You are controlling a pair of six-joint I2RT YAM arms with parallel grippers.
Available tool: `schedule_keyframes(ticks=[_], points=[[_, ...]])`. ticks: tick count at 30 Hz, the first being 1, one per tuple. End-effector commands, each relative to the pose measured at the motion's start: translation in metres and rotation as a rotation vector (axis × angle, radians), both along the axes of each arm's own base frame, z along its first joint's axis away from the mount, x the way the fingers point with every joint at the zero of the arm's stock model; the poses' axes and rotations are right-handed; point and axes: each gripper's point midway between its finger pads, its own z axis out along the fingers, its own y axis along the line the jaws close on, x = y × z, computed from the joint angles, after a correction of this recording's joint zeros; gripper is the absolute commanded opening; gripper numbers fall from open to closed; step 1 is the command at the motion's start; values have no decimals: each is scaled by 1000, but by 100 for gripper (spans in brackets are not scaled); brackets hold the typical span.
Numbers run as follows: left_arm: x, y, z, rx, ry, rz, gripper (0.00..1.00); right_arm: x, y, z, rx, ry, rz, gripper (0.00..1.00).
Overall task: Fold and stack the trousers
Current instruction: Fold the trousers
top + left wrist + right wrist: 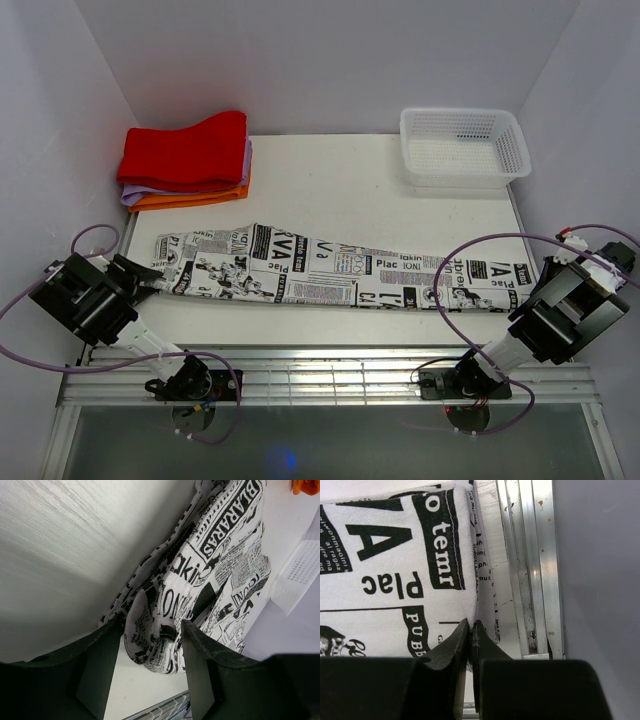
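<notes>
The trousers (330, 265), white with black newspaper print, lie stretched flat from left to right across the table's near half. My left gripper (150, 275) is at their left end. In the left wrist view its jaws stand open (150, 652) around a bunched corner of the trousers (155, 635), with a gap showing beside the left finger (97, 667). My right gripper (545, 272) is at the right end. In the right wrist view it is shut (471, 625) on the edge of the trouser fabric (395, 555), the cloth pinched between its fingertips.
A stack of folded red, purple and orange cloths (185, 160) sits at the back left. At the back right stands a white mesh basket (465, 145). A metal rail (330, 360) runs along the table's near edge, close to the right gripper (530, 565).
</notes>
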Motion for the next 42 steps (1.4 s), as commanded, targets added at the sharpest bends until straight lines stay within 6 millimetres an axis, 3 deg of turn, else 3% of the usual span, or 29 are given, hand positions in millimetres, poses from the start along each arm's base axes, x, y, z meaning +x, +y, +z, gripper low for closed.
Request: schedule_keyframes(ticks=[1, 11, 14, 15, 20, 22, 29, 34, 35, 36, 38, 42], points=[[-12, 31, -24, 168, 100, 1, 64, 2, -26, 0, -117, 1, -12, 8], [-12, 31, -23, 172, 98, -3, 64, -5, -25, -20, -108, 37, -23, 8], [-9, 30, -19, 166, 77, -18, 64, -7, -19, -25, -78, 55, -18, 23], [-9, 29, -16, 163, 69, -25, 64, -7, -20, -25, -81, 57, -19, 37], [-8, 23, -6, 174, 19, -72, 64, -3, -24, -10, -111, 26, -30, 58], [-8, 21, -2, 183, 3, -78, 64, -2, -22, -10, -91, 24, -30, 61], [-10, 16, 2, 180, -12, -91, 64, -1, 0, -28, 78, 55, -11, 44], [-7, 15, 6, 176, -29, -94, 64, -11, 16, -45, 160, 108, -12, 42], [-8, 14, 8, 177, -32, -96, 64, -11, 18, -47, 174, 113, -11, 37], [-7, 14, 9, 179, -38, -100, 64, -12, 20, -48, 187, 118, -10, 22], [-6, 12, 13, 186, -62, -118, 65, -9, 27, -43, 225, 105, 4, 10], [0, 8, 32, 223, -154, -166, 65, 5, 30, -8, 247, 17, 45, 8]])
